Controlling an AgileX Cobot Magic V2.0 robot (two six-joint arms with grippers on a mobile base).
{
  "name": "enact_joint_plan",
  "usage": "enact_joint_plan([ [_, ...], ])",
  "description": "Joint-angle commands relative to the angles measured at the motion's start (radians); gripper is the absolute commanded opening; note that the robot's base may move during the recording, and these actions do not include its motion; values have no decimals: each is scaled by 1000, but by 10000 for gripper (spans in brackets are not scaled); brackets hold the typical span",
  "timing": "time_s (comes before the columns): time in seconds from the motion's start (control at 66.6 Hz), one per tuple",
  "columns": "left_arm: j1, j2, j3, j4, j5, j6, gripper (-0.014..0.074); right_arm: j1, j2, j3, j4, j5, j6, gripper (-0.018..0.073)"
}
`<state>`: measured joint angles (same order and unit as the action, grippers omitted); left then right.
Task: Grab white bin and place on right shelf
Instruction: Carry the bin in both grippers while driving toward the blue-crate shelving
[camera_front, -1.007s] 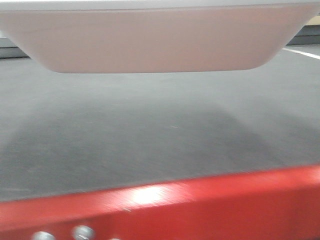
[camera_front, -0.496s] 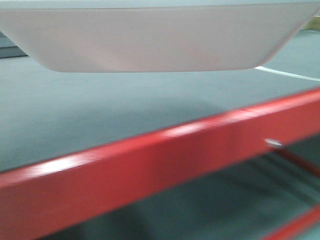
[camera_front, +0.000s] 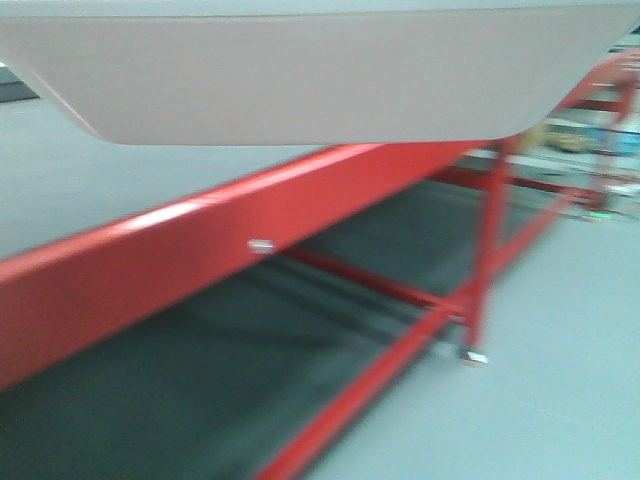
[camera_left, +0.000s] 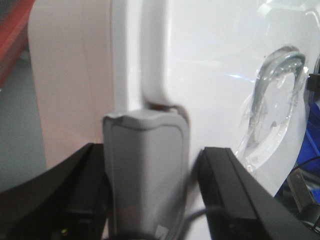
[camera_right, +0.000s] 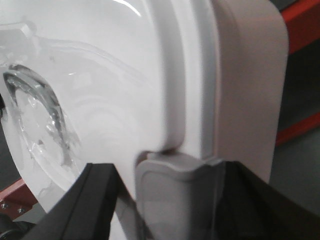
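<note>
A red frame (camera_front: 150, 260) stood on the grey floor (camera_front: 560, 380). The bin (camera_front: 300, 80) hung in the air, higher than the frame's top rail. The left pincer (camera_left: 150, 175) and the right pincer (camera_right: 170, 200) each seemed clamped on a grey clip (camera_left: 145, 145) at one end of the bin, though the views were blurry.

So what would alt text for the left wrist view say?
The left gripper grips a grey latch on the edge of the white bin, with black fingers on either side. The bin's glossy white lid fills the right of the frame.
</note>
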<state>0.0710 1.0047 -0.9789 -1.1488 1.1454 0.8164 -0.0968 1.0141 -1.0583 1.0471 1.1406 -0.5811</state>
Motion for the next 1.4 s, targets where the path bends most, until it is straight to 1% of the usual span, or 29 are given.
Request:
enact_joint_plan([
  [0.0, -20, -23, -38, -188, 107, 27, 230, 18, -20, -38, 226, 125, 4, 452],
  [1.382, -20, -23, -38, -188, 107, 27, 230, 18, -20, -38, 226, 125, 4, 452],
])
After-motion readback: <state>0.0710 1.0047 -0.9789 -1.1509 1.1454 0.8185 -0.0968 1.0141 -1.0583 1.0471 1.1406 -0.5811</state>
